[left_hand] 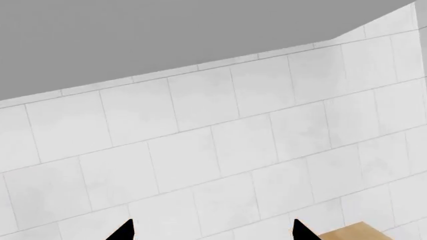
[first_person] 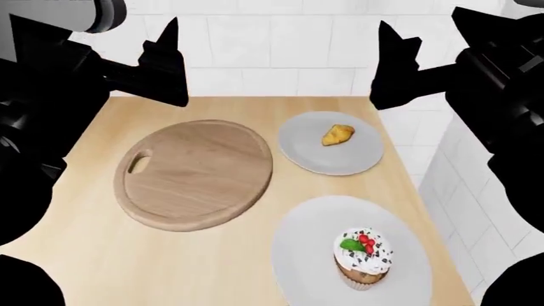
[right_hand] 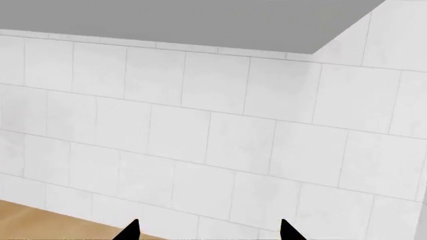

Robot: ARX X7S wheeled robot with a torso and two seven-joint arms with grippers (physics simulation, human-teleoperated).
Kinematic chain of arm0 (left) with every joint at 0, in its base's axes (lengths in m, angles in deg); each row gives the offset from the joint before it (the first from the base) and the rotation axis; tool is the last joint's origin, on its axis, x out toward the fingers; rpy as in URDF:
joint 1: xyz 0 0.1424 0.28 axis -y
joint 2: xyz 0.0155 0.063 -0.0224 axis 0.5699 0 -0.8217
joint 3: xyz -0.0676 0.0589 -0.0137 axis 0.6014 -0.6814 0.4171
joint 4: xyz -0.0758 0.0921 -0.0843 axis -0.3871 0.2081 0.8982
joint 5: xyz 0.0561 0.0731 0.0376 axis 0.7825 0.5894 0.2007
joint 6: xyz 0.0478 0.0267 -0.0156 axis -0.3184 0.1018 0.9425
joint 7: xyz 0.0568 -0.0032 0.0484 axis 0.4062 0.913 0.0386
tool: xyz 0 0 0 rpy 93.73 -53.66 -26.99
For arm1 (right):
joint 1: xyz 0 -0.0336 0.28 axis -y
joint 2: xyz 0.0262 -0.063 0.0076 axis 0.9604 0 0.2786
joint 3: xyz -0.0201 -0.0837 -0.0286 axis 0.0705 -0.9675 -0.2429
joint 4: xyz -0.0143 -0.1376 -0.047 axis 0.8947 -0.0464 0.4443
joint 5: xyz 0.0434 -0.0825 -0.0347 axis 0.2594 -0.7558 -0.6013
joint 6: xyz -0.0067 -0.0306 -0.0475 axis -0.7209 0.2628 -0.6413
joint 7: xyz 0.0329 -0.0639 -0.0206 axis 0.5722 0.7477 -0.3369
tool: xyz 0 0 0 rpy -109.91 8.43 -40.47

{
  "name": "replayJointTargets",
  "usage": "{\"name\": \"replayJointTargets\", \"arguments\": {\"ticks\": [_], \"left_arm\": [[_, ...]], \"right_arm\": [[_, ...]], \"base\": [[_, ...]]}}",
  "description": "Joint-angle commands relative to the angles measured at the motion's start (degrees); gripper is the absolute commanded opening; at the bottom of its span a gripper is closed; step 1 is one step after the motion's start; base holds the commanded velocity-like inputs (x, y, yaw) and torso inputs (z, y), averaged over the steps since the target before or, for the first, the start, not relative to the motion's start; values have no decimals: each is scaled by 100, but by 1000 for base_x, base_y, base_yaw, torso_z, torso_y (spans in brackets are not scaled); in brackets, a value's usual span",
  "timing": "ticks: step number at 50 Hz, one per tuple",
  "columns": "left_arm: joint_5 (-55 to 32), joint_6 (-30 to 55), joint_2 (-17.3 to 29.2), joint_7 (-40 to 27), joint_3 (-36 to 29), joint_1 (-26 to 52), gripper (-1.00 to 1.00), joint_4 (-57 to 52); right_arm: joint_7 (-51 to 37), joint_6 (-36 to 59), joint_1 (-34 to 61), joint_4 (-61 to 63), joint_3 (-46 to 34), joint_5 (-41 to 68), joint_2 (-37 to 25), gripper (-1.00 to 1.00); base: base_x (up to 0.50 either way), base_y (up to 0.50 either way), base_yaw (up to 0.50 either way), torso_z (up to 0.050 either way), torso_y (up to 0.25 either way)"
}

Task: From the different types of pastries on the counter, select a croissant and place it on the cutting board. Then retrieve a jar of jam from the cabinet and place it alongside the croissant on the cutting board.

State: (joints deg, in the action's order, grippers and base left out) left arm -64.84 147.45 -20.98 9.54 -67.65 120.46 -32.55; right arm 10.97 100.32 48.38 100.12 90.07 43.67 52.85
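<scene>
Cupcake (first_person: 364, 259) on near grey plate (first_person: 306, 255), closest to head camera, not wanted. Croissant (first_person: 337, 135) sits on far plate (first_person: 297, 150), just right of cutting board (first_person: 197, 173), which lies bare on counter (first_person: 93, 255). Left gripper (first_person: 165, 60) and right gripper (first_person: 395, 60) raised high, facing tiled wall (first_person: 281, 44), fingers spread wide, nothing held. Path down to croissant looks unobstructed; right arm nearer. Jam jar not in view, only cabinet's grey underside.
</scene>
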Motion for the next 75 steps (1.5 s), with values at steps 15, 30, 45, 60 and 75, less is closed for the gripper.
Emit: {"name": "replayJointTargets", "arguments": {"ticks": [15, 30, 45, 60, 75], "left_arm": [[-353, -222, 186, -293, -138, -7, 100, 73], [-259, -555, 254, -325, -360, -138, 100, 150], [-298, -692, 336, -391, -388, -224, 100, 171], [-230, -874, 376, -426, -563, -330, 100, 230], [-282, -917, 407, -514, -606, -303, 100, 295]], "right_arm": [[-1088, 54, 672, -1015, -702, 1349, -350, 100], [-1873, -500, 977, -2938, -1311, 265, 644, 100], [-1837, -635, 1017, -2794, -2044, -91, 539, 100], [-1205, -1368, 2480, -6118, -2199, -533, 1358, 100], [-1515, -2752, 4282, -11128, -2770, -358, 2248, 100]], "base": [[0, 0, 0, 0, 0], [0, 0, 0, 0, 0], [0, 0, 0, 0, 0], [0, 0, 0, 0, 0], [0, 0, 0, 0, 0]]}}
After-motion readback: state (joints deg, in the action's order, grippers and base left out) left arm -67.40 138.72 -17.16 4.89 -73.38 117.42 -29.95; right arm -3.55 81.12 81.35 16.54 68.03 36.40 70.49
